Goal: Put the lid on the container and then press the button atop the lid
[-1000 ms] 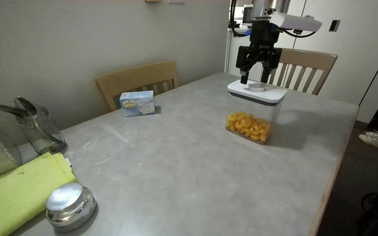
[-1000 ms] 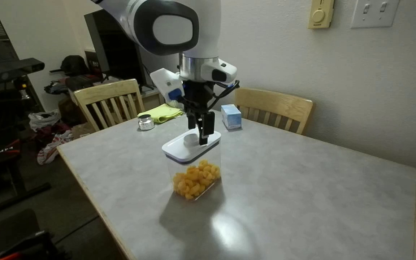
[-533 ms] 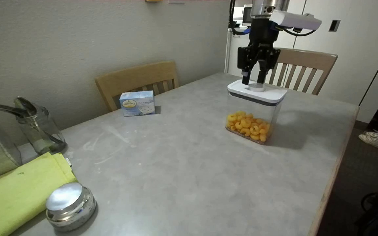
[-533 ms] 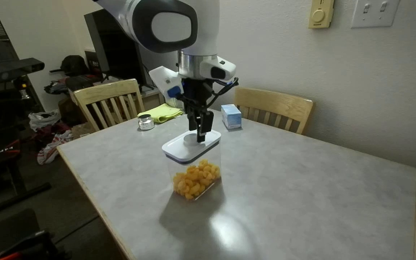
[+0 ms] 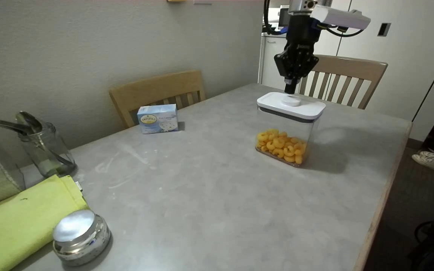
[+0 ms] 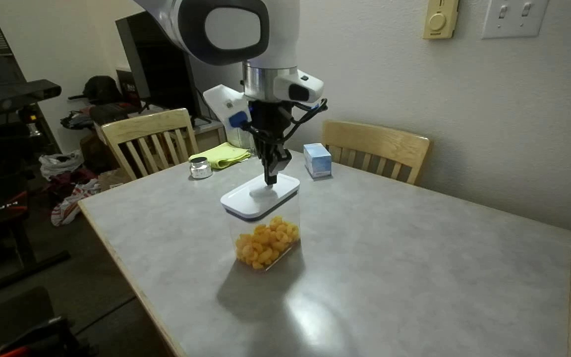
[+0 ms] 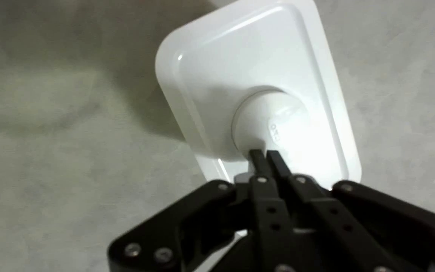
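The white lid [image 5: 309, 109] sits flat on the clear container [image 5: 283, 123], which stands upright on the table with yellow-orange pieces in its lower part. At the lid's centre the round white button [image 7: 266, 113] stands raised, partly covered by the fingertips in the wrist view. My gripper [image 5: 289, 91] points down from above; its jaws are drawn together with only a sliver between them and nothing held. In an exterior view the black fingertips [image 6: 270, 180] are over the button's edge; whether they touch it, I cannot tell.
A blue tea box [image 5: 159, 119] stands near the wall side of the table. A shiny metal jar [image 5: 81, 237], a yellow cloth [image 5: 28, 222] and a glass jar [image 5: 51, 150] with cutlery lie at the far end from the container. Wooden chairs [image 6: 374, 153] border the table.
The fingers came together from wide apart around the button, and the gripper rose slightly. The container and its lid shifted a little across the table.
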`<state>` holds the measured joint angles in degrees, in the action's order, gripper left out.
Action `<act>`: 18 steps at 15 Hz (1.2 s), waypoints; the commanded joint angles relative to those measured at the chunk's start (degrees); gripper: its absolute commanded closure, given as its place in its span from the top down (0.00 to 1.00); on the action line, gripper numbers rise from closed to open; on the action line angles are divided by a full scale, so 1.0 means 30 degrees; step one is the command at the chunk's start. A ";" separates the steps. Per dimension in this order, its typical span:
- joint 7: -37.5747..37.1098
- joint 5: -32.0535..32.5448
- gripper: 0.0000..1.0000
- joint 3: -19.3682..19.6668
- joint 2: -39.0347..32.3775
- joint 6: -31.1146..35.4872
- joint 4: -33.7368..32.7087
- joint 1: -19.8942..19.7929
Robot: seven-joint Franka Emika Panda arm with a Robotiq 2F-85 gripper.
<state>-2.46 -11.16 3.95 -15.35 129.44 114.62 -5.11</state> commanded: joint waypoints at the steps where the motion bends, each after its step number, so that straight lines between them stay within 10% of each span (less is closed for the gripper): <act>1: 0.0549 -0.0294 0.00 -0.0138 0.0621 0.0206 0.0572 -0.0174; 18: 0.1294 -0.0933 0.00 -0.0566 0.0499 -0.0041 0.1001 -0.0139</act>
<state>-0.44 -13.50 2.32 -15.10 129.31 116.02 -5.05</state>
